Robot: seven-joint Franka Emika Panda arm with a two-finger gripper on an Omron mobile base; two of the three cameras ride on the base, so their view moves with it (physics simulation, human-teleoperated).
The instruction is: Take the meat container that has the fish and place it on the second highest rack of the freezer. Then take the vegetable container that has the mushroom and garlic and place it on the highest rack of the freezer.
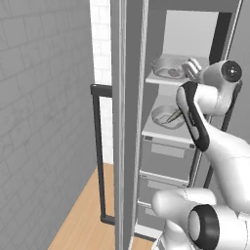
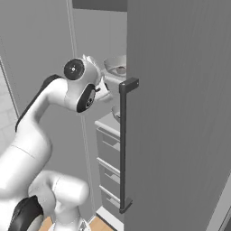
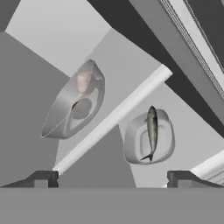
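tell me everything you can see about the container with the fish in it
The fish container is a shallow pale grey tray with rounded corners and a raised rim, plastic-looking. It sits flat on the second highest rack, the board topping the grey drawers, inside the open freezer. One slim silvery fish with a darker back lies lengthwise in it, spanning nearly the whole tray, tail at the rim. Nothing else touches it; the open gripper is apart from it.

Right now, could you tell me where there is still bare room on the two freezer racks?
On the highest rack, bare board lies around the vegetable container, mostly towards the right side wall. On the second highest rack, the fish container sits close to the left side wall with bare board mostly to its right. It is tightest at the left side wall; the open gripper hovers higher, by the highest rack.
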